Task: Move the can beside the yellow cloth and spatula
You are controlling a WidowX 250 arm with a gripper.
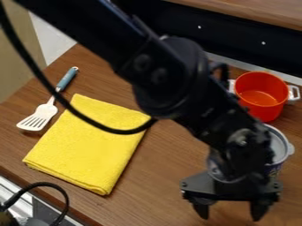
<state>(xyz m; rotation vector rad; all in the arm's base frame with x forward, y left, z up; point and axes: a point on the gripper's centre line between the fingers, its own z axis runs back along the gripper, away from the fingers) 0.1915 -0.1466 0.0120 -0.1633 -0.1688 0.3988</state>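
Camera view of the pincer (230, 211) hanging open over the wooden table (162, 176), the can (281, 148) just behind it, partly hidden by the arm (177, 79), yellow cloth (88, 145) to its left, spatula (41, 115) farther left, red pot (259, 101) farther behind it

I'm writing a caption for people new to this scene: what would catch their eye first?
First, the black arm slanting from the upper left across the middle, its open hand at the lower right. Next, the bright yellow cloth, lying folded left of centre, and the orange-red pot at the upper right.
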